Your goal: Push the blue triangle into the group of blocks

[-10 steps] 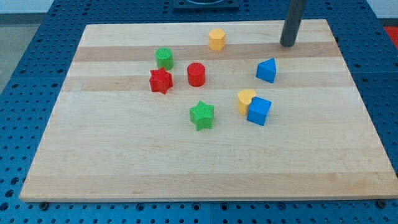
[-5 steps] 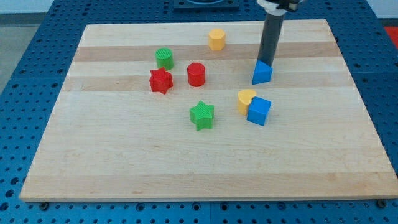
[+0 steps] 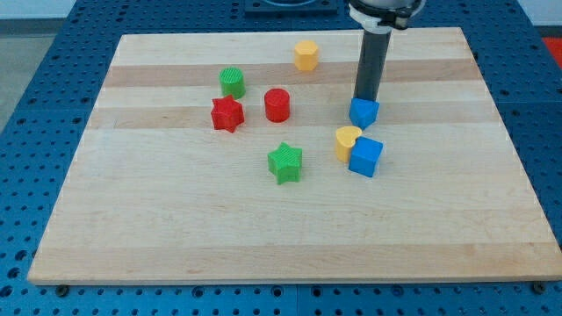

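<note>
Touching the blue triangle (image 3: 363,112) from above — my tip (image 3: 363,99).

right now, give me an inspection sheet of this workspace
surface: wooden board, flat, on a blue perforated table
job's things: blue triangle just above the yellow block and blue cube
clutter: green star, red star, red cylinder, green cylinder, yellow block at top
hand: none; my tip against the blue triangle's top side
cables: nothing seen
surroundings: dark base at the view's top
</note>
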Robot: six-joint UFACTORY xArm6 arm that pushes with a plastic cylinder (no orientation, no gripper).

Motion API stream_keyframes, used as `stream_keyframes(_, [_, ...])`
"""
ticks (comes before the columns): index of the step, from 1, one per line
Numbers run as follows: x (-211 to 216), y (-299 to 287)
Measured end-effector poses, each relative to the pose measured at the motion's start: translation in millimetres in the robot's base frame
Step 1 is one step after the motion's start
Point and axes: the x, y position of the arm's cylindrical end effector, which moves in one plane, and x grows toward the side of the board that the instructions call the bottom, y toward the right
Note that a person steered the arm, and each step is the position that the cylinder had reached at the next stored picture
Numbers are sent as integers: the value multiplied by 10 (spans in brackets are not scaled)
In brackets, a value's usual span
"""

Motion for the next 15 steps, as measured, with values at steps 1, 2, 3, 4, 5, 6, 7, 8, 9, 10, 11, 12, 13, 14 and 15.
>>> stream_keyframes(1, [11, -20])
stream_keyframes(2, [16, -20])
stream_keyframes(3, [47, -20])
stream_keyframes(4, [56, -20])
stream_keyframes(5, [68, -20])
stream_keyframes(6, [73, -20])
stream_keyframes(7, [102, -13])
stream_keyframes(8, [151, -13])
stream_keyframes(9, [212, -13])
stream_keyframes(10, [224, -13])
stream_keyframes(11, [223, -13])
stream_keyframes(12, [176, 34])
stream_keyframes(13, [176, 135])
stream_keyframes(14, [185, 185])
stream_keyframes(15, [287, 186])
